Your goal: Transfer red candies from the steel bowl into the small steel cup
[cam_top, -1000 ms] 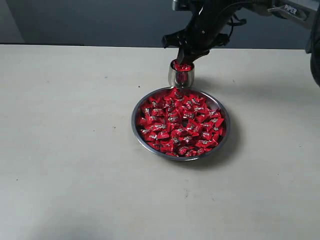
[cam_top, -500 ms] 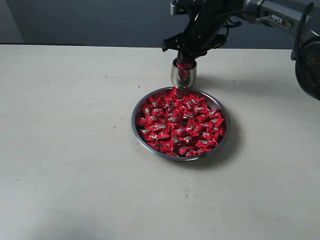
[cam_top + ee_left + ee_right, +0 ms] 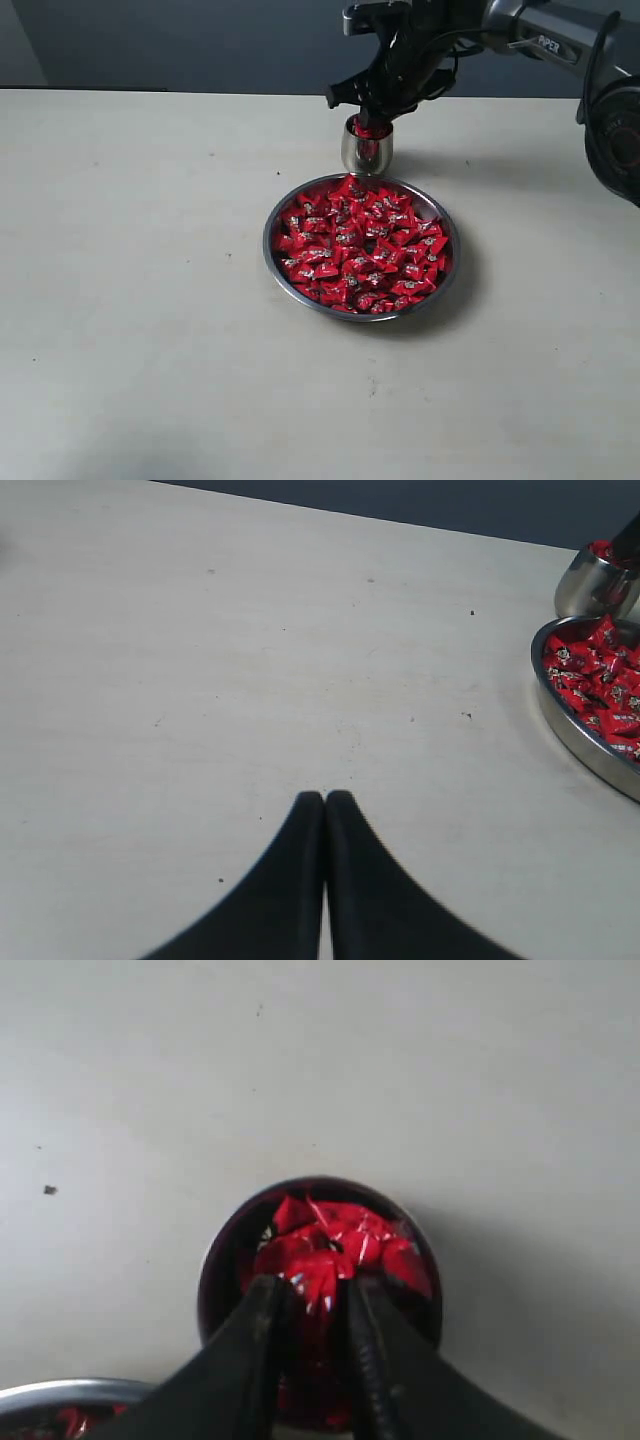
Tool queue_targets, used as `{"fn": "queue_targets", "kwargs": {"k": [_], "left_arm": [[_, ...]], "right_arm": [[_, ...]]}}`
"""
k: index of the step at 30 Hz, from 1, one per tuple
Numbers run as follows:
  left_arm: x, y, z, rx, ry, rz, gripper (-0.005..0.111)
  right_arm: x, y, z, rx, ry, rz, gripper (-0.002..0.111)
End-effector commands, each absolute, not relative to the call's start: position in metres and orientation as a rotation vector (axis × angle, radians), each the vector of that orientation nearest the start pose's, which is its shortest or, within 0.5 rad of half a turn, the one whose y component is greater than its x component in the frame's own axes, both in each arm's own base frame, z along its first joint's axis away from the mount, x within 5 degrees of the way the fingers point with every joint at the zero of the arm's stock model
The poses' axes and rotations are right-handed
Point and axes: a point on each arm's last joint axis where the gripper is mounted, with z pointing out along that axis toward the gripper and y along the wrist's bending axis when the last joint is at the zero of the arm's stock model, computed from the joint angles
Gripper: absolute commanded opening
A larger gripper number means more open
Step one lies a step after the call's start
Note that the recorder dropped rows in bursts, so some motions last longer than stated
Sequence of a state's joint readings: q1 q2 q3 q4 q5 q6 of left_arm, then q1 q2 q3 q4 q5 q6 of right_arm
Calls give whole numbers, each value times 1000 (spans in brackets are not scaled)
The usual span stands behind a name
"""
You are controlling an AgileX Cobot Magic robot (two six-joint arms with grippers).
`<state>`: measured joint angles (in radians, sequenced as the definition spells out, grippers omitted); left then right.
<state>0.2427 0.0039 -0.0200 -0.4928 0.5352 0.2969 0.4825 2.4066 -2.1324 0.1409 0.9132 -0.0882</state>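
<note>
Pale beige table (image 3: 150,300) fills scene from near edge to far edge; surface matte, faintly scuffed. Few tiny dark specks (image 3: 466,715) scattered over it, mostly on left half. Dark grey-blue backdrop (image 3: 180,40) runs behind far edge, plain, unlit.

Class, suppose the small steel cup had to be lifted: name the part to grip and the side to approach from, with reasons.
Best to grip the small steel cup across its round side wall, coming in from the side away from the steel bowl. It stands upright with no handle, red candies fill its mouth, leaving no room for a finger, and the bowl crowds the opposite side.
</note>
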Motion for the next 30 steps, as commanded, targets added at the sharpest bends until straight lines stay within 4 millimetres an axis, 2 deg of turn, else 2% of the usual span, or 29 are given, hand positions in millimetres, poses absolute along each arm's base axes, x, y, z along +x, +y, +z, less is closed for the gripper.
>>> {"fn": "queue_targets", "kwargs": {"k": [1, 2, 5, 13, 25, 27, 30], "left_arm": [[51, -10, 178, -211, 1920, -163, 0], [51, -10, 178, -211, 1920, -163, 0], [51, -10, 178, -211, 1920, -163, 0], [51, -10, 178, -211, 1920, -163, 0], [51, -10, 178, -211, 1920, -163, 0], [51, -10, 178, -211, 1920, -163, 0], [51, -10, 178, -211, 1920, -163, 0]], "right_arm": [[465, 252, 184, -675, 2571, 295, 32], [466, 251, 185, -675, 2566, 292, 39], [465, 251, 195, -674, 2539, 287, 37], [458, 245, 240, -637, 2473, 279, 36], [428, 229, 292, -621, 2548, 267, 36], [422, 226, 295, -599, 2563, 271, 31], [410, 219, 303, -593, 2550, 274, 11]]}}
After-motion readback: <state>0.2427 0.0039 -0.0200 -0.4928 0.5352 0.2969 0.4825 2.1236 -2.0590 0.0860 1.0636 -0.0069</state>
